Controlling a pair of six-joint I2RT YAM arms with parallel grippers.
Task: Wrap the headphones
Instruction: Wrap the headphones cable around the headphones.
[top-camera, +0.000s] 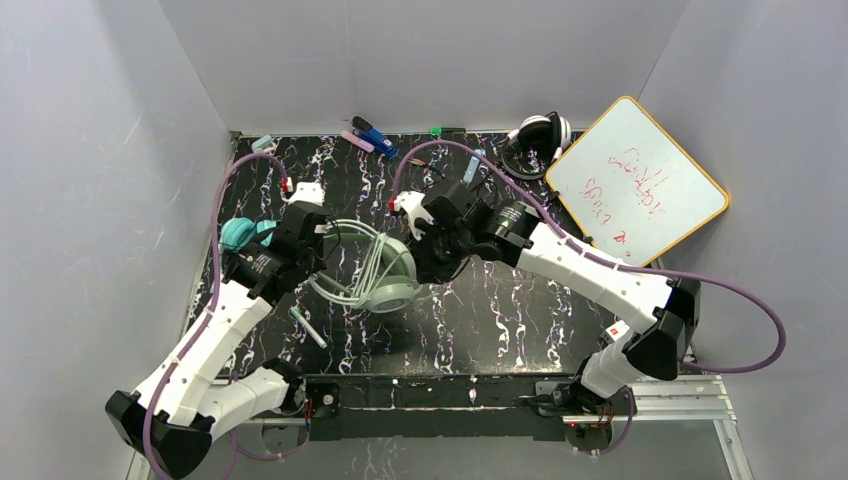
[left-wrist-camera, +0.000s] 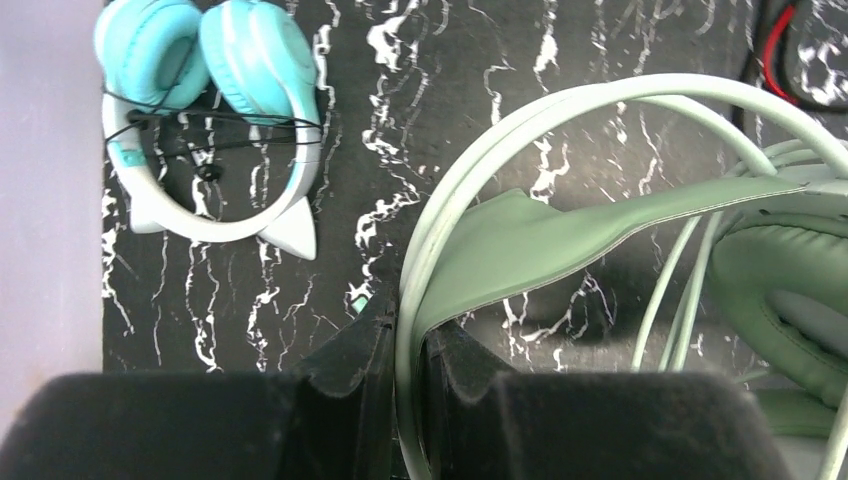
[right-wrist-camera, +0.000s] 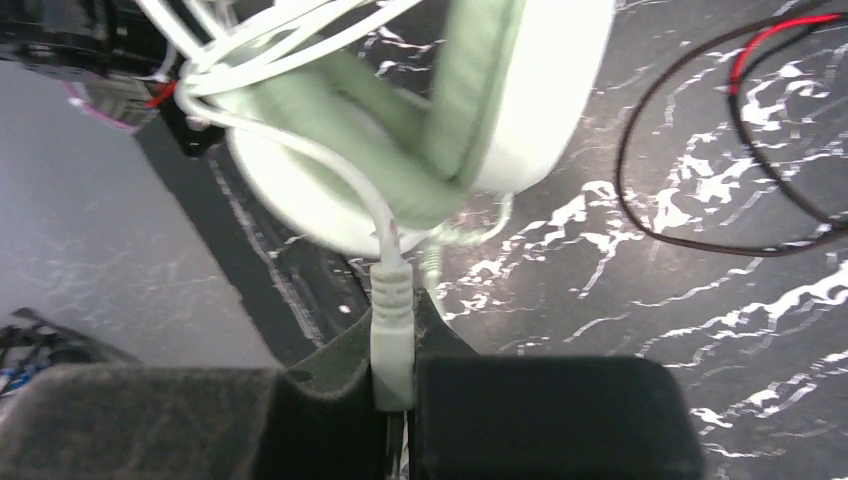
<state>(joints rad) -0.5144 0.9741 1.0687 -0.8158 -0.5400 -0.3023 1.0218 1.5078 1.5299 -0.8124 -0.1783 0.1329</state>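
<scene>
The mint-green headphones (top-camera: 388, 272) hang between both grippers above the black marbled table (top-camera: 500, 310), with the pale cable (right-wrist-camera: 250, 50) looped around them. My left gripper (left-wrist-camera: 408, 322) is shut on the mint headband (left-wrist-camera: 560, 230); one ear cup (left-wrist-camera: 790, 300) shows at the right of that view. My right gripper (right-wrist-camera: 395, 305) is shut on the cable's pale plug (right-wrist-camera: 392, 340), just below the ear cups (right-wrist-camera: 470, 100). The teal headphones (left-wrist-camera: 215, 120) with their white cat-ear band lie at the table's left edge. At the back right are the black-and-white headphones (top-camera: 540, 130).
A whiteboard (top-camera: 635, 180) with red writing leans at the back right. Markers and small items (top-camera: 370, 135) lie along the back edge. A white pen (top-camera: 310, 327) lies near the front left. A thin red-and-black wire (right-wrist-camera: 740, 120) loops on the table beside the right gripper.
</scene>
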